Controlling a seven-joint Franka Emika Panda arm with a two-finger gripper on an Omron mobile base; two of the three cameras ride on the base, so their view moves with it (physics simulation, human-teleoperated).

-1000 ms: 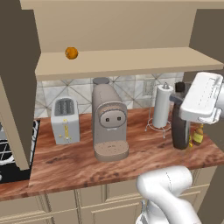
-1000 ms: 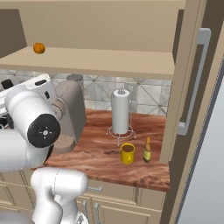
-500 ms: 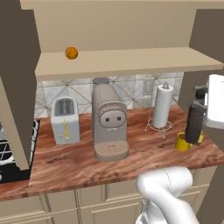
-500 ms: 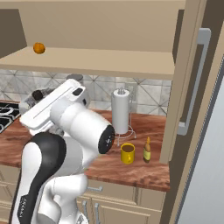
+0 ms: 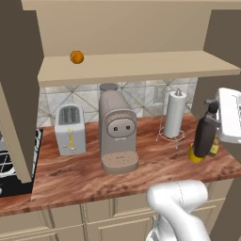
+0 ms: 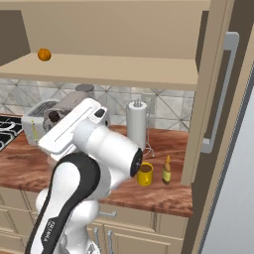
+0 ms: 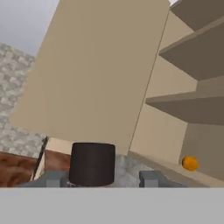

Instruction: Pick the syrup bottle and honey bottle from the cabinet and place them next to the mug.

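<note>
Pinching syrup bottle (image 5: 205,136) upright in gripper (image 7: 101,179); hangs right in front of mug (image 5: 195,154), honey bottle (image 6: 167,170) just beside; needs lowering beside the mug.

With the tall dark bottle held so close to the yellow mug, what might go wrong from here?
1. The tall dark brown syrup bottle hangs right in front of the small yellow mug; lowering it could knock the mug.
2. The small amber honey bottle stands just beside the mug and could topple too.
</note>
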